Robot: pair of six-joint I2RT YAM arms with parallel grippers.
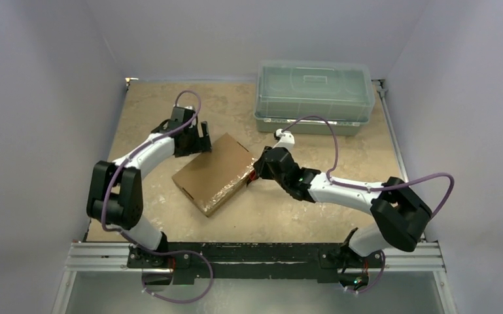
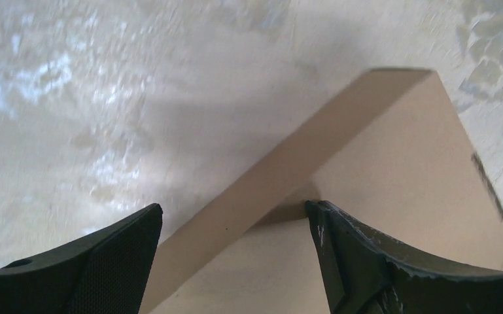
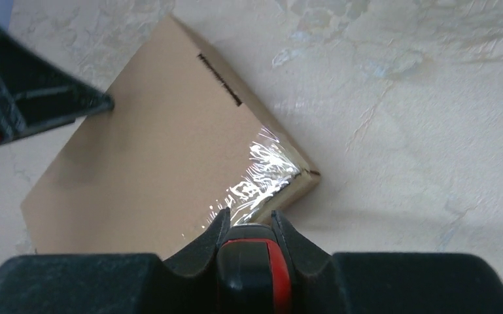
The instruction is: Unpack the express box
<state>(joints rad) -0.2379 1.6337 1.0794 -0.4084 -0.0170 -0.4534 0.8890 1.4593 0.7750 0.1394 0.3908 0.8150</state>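
Observation:
The brown cardboard express box [image 1: 216,173] lies flat and closed mid-table, with clear shiny tape [image 3: 268,170] over its right end. My left gripper [image 1: 199,139] is open at the box's far-left edge. In the left wrist view the gripper [image 2: 234,208] straddles that edge of the box [image 2: 379,163], with the right finger over the lid and the left finger over the table. My right gripper [image 1: 256,171] is at the taped right edge. In the right wrist view it [image 3: 250,219] is shut on a black and red cutter tool [image 3: 255,261] that points at the box [image 3: 150,150].
A translucent grey-green lidded plastic bin [image 1: 314,95] stands at the back right, just behind the right arm's wrist. The marbled beige table [image 1: 150,104] is walled on three sides. The left gripper's finger shows at the left of the right wrist view [image 3: 39,98].

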